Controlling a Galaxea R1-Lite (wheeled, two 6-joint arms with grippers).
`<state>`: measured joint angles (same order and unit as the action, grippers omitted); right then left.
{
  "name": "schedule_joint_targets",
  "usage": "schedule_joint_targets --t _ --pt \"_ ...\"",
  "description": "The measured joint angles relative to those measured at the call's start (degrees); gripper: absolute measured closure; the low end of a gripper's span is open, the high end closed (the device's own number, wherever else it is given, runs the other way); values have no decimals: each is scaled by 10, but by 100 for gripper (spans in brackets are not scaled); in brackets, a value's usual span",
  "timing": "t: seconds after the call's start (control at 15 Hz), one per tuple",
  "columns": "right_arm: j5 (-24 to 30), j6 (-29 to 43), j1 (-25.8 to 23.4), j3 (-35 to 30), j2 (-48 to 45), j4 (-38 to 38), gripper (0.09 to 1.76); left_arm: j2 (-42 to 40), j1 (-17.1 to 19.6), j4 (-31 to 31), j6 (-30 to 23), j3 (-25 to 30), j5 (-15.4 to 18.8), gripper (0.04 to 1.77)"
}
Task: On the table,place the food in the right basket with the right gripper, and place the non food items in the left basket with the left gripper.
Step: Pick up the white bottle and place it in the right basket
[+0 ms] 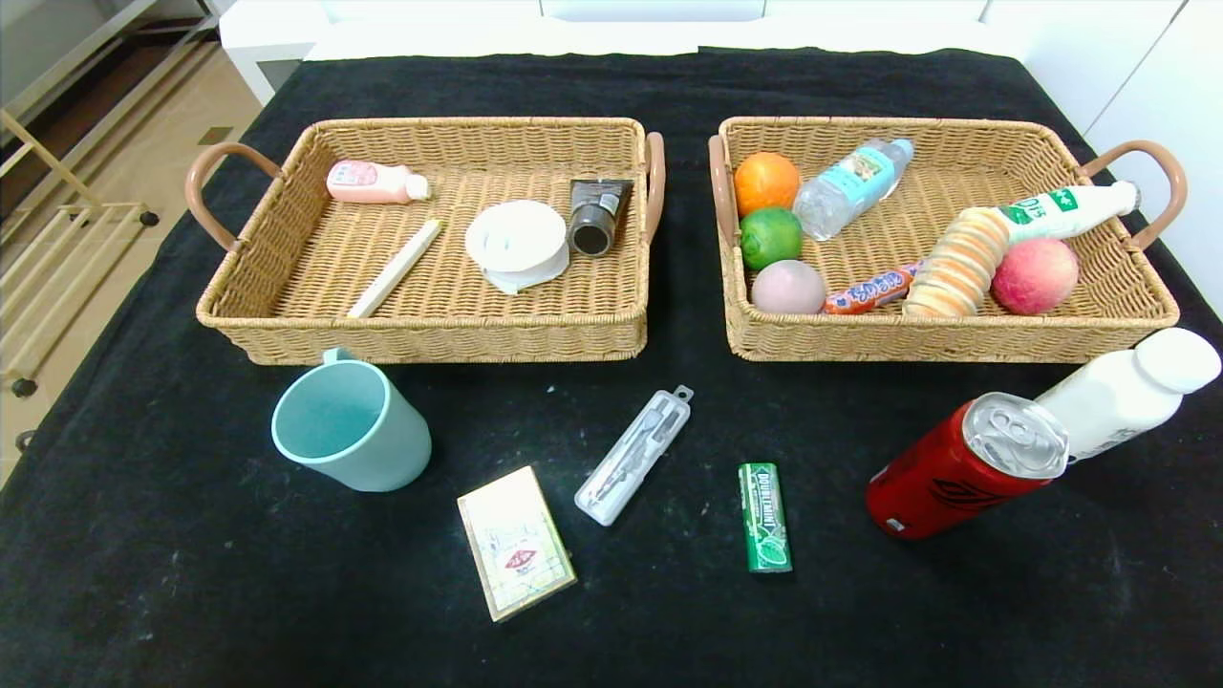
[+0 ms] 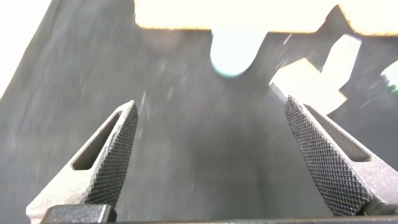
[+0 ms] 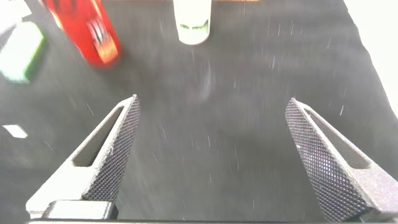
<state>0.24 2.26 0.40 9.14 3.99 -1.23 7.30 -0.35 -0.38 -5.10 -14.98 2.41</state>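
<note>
Two baskets sit across the upper frame, left basket (image 1: 287, 315) and right basket (image 1: 955, 339), both part-filled; neither arm shows in the head view; left gripper (image 2: 211, 155) and right gripper (image 3: 211, 155) hang over bare tabletop (image 1: 143, 573), jaws wide apart; green gum pack (image 1: 764, 516) (reads "DOUBLEMINT") lies lower centre; red can (image 1: 955, 468) lower right, its label unreadable.

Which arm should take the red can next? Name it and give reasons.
Right. The red can is a drink, bound for the right basket, and stands on the right side of the table just before it. The right gripper has open jaws with the can in view ahead.
</note>
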Motion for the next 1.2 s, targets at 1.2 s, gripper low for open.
schedule_joint_targets --t 1.2 --pt "86 6 135 216 373 69 14 417 -302 -71 38 -225 115 9"
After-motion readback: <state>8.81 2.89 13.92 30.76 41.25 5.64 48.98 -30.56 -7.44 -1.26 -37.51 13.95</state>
